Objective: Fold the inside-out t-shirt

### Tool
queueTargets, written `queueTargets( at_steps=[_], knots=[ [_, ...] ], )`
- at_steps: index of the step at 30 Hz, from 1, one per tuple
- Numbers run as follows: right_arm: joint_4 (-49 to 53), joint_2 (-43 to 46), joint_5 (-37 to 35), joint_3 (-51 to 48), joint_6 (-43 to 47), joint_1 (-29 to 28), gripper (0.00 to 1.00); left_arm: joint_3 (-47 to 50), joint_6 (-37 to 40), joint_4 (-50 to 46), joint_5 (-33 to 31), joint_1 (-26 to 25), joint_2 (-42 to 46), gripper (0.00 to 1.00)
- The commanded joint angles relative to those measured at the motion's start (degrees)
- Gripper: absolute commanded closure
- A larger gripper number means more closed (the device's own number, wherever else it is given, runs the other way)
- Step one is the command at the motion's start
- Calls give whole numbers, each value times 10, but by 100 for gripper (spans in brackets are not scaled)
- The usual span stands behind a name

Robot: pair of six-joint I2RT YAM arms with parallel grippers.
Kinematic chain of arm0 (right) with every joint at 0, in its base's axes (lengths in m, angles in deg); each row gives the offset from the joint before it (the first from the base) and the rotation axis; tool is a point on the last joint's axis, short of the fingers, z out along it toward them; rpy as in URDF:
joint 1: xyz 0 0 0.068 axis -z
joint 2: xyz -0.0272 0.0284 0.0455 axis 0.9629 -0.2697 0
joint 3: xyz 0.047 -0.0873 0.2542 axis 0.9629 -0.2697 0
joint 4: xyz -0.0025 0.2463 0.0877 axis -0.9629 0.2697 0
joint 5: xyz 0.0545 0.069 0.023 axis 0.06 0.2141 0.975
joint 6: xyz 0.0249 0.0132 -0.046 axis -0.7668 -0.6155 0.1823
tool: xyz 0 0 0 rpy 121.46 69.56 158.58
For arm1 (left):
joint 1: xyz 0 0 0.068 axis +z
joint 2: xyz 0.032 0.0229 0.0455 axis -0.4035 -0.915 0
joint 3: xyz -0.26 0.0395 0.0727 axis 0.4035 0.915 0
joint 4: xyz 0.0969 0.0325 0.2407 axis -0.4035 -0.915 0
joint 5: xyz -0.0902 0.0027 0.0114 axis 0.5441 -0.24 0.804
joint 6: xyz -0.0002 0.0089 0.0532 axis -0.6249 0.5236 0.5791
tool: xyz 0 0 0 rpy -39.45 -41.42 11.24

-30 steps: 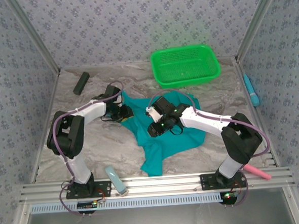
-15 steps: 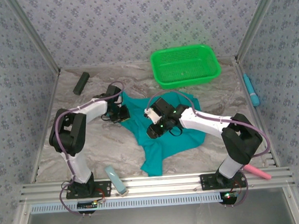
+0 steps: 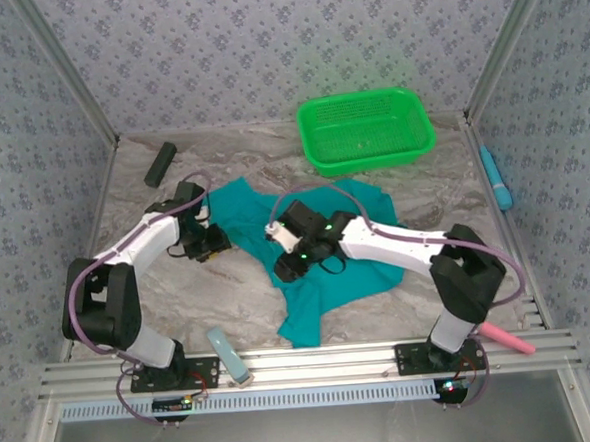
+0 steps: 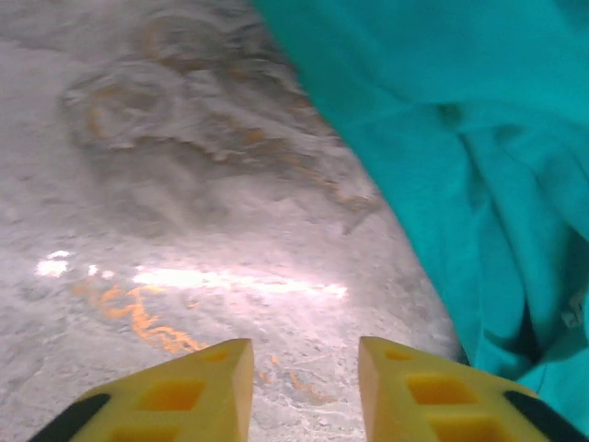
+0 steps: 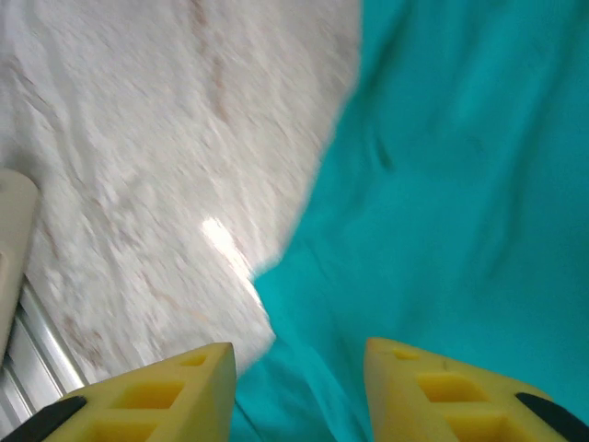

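Plainly, the shirt [image 3: 315, 298] lies crumpled in the middle of the table [image 3: 209, 296], one lobe trailing toward 6 o'clock, with the basket [image 3: 367, 128] close by at its 1 o'clock. The left gripper [image 4: 306, 368] sits low over bare table just beside the shirt's 9 o'clock edge, its jaws partly apart with nothing between them, the cloth at their 2 o'clock in the wrist view. The right gripper [image 5: 299, 368] hovers over the shirt's 8 o'clock edge, jaws likewise partly apart and empty, with cloth at 1 o'clock and bare table at 10 o'clock in its wrist view.
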Motion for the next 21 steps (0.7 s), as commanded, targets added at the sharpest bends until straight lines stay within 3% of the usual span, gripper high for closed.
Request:
queueTargets(
  at_steps=[1,5,10,21],
  knots=[
    [-32,-66,-25,95,-70,-7,55,-14,-11,35,-4,28,15,63],
    [-44,-157,-51,202,-163,-2,54,-42,-27,76,0,62,-31,61],
    [6,-252,-78,306,-194,-6,54,-75,-40,111,26,95,-95,58],
    [52,-339,-113,363,-235,4,55,-182,-10,125,30,109,-242,57]
  ],
)
